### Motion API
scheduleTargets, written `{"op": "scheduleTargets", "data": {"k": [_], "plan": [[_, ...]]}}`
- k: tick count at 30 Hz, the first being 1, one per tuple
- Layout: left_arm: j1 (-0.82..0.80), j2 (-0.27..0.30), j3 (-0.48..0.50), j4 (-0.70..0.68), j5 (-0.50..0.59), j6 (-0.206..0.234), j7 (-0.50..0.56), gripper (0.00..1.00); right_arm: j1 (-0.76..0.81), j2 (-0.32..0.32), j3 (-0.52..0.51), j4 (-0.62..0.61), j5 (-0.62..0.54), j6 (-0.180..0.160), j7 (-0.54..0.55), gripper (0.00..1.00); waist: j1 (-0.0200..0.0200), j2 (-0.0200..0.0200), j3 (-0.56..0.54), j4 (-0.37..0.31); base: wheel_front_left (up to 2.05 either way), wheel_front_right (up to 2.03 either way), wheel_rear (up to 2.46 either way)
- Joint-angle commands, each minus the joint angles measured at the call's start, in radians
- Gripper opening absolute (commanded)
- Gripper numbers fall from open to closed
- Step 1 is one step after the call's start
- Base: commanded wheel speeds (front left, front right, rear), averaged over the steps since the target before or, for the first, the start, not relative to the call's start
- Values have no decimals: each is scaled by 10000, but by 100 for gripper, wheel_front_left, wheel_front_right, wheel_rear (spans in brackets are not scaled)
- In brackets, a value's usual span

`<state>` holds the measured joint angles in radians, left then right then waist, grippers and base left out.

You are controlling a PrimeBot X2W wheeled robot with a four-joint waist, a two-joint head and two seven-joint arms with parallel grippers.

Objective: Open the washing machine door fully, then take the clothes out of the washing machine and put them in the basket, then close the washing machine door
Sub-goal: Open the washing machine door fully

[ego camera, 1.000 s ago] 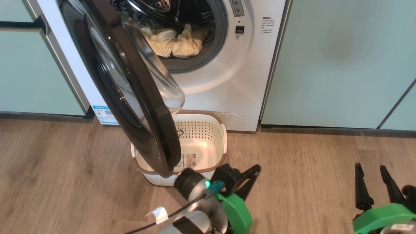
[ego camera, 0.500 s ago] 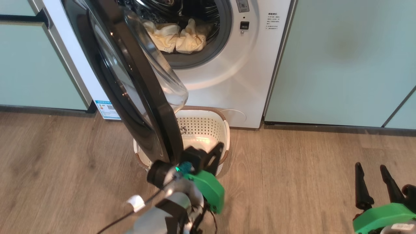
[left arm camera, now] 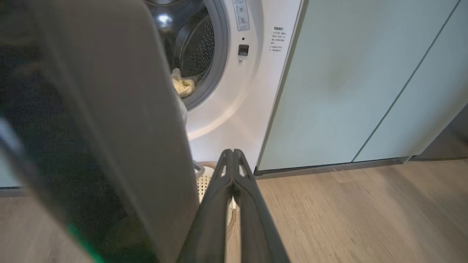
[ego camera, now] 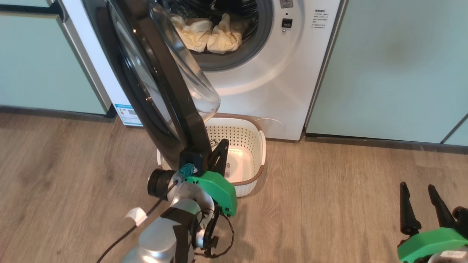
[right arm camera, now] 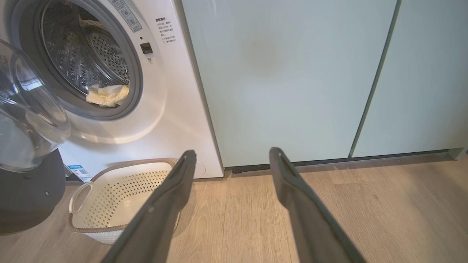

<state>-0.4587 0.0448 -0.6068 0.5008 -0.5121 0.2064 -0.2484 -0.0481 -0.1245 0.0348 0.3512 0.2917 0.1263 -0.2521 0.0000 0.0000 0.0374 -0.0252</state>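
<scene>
The washing machine door (ego camera: pixel 164 84) stands just left of the pressed-together left fingers (left arm camera: pixel 215 208), the basket (ego camera: pixel 261 146) beneath their tips; the right fingers (right arm camera: pixel 164 212) gape wide. A slip off the door could knock the basket.

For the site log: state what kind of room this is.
Likely a home laundry corner: a white front-loading washing machine built in between pale green cabinets, with a perforated basket on the wood-look floor.

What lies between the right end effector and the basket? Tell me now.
Only bare wooden floor, seen in the head view, between the right end effector and the basket.
</scene>
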Motion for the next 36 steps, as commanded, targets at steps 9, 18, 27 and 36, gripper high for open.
{"op": "scheduleTargets", "data": {"k": [9, 18, 27, 36], "plan": [[-232, 55, 895, -503, 71, -7, -131, 0, -501, -224, 177, -217, -4, 44, -97, 100, 0, 0, -33, 303, 0, 0, 0], [132, 111, 907, -603, 338, -4, -132, 0, -393, -202, 160, -190, 4, 44, -97, 100, 0, 0, -210, 639, 0, 0, 0], [405, 389, 1008, -775, 380, 126, -129, 0, -344, -162, 130, -189, 12, 44, -97, 100, 0, 0, -358, 1145, 0, 0, 0], [622, 795, 970, -1149, 436, 254, 85, 0, -280, -37, 99, -185, 33, 44, -97, 100, 0, 0, -454, 1836, 0, 0, 0]]}}
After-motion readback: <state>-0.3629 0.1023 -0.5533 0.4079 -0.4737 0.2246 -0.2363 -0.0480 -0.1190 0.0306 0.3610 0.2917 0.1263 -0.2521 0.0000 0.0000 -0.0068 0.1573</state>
